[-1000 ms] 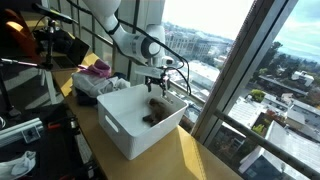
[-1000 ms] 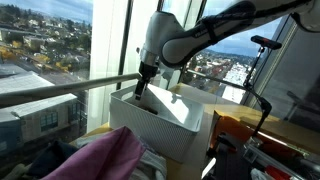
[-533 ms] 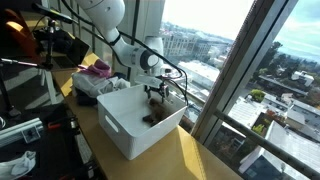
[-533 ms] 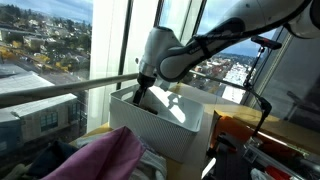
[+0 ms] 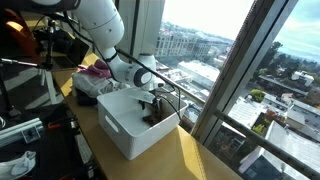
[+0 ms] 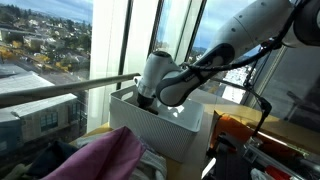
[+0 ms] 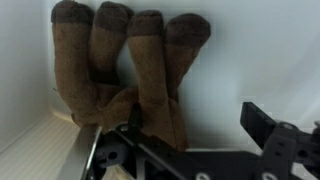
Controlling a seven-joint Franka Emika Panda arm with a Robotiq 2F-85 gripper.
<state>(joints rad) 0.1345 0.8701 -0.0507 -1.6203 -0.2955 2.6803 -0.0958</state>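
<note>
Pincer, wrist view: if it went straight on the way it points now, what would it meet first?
Most likely the brown plush toy lying on the floor of the white bin. The open pincer points right at it. The gap between them is hard to judge, but it looks small.

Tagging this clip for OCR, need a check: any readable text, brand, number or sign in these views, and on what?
No text can be read in any view.
white bin: plain walls, no print.
brown plush item: no tag or label visible.
desk gear beside the bin: any markings are too small and blurred to read.
</note>
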